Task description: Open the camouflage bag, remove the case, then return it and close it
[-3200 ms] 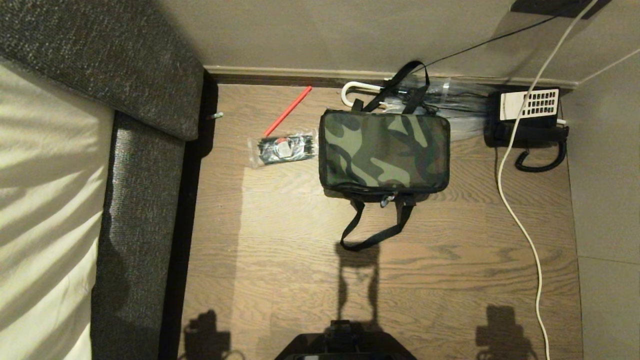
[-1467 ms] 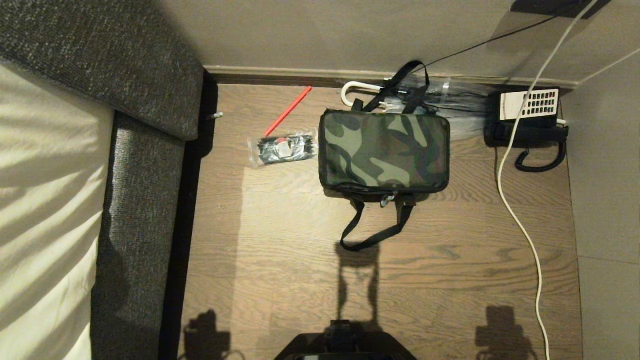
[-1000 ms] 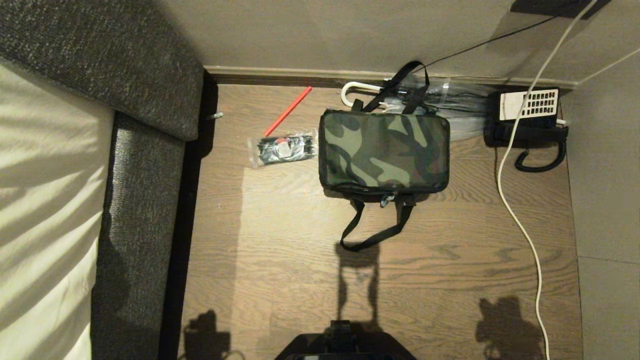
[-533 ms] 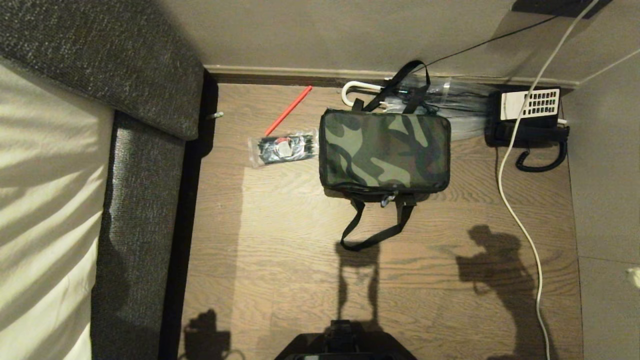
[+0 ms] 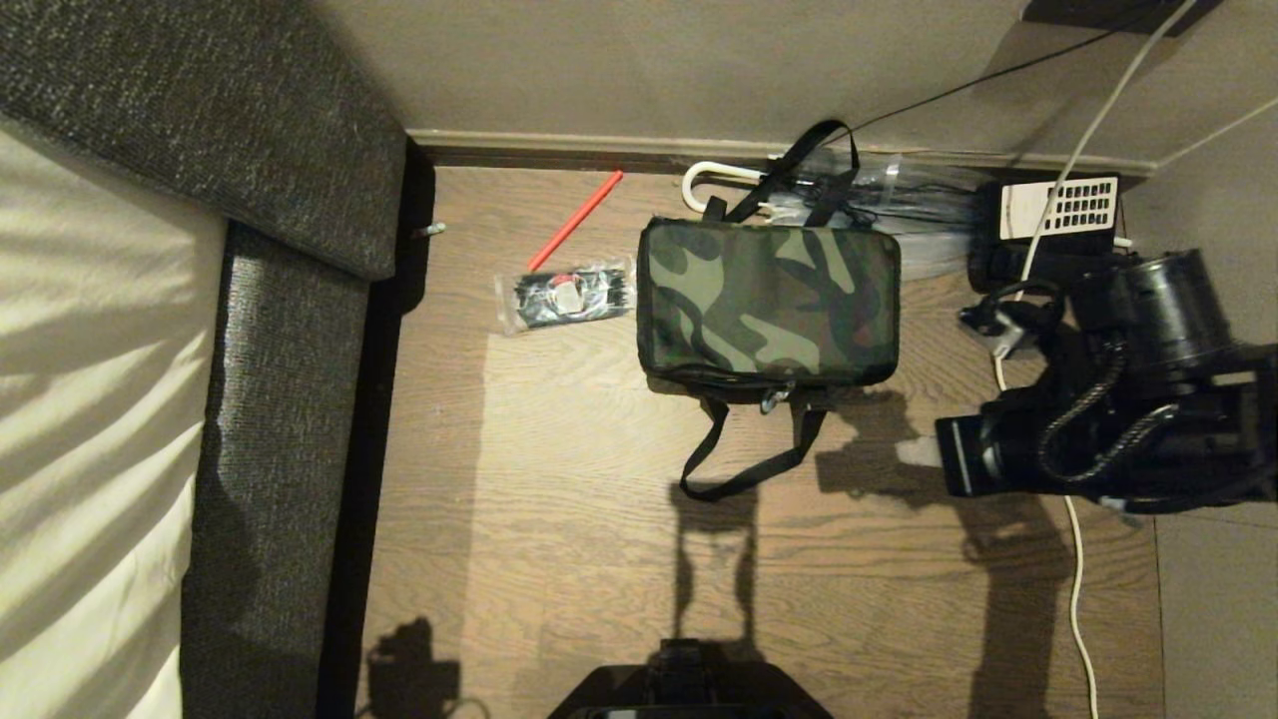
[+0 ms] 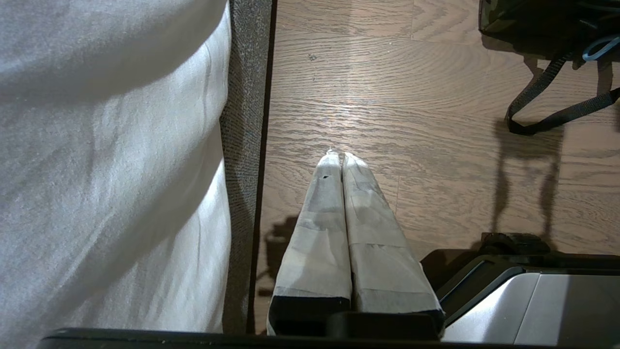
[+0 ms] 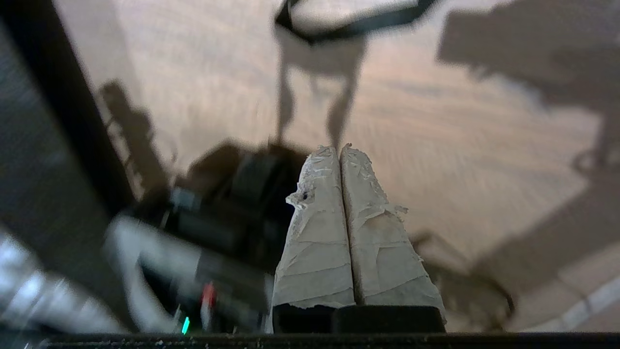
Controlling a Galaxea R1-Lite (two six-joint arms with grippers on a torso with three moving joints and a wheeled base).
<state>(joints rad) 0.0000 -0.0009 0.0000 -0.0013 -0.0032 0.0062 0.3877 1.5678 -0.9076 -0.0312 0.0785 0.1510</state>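
Observation:
The camouflage bag [image 5: 767, 305] lies flat on the wooden floor, zipped shut, with its zipper pull [image 5: 769, 400] on the near side. One black loop handle [image 5: 744, 461] trails toward me and the other points at the wall. No case shows. My right gripper [image 5: 917, 451] is shut and empty, hovering to the right of the bag's near right corner and pointing at it. In the right wrist view the right gripper [image 7: 339, 148] shows taped fingers pressed together, with the loop handle [image 7: 348, 22] beyond. My left gripper [image 6: 337, 154] is shut and parked low beside the sofa, with the bag's corner [image 6: 533, 19] far off.
A dark sofa [image 5: 280, 399] with a pale cushion fills the left. A clear packet of black items [image 5: 564, 295] and a red stick [image 5: 574, 222] lie left of the bag. Behind it is a white-handled umbrella [image 5: 714, 175], and to its right are a telephone [image 5: 1053, 215] and a white cable [image 5: 1076, 569].
My right arm has swung in from the right edge toward the bag's near right corner, its shadow sliding up the floor. The bag and the left arm have not moved.

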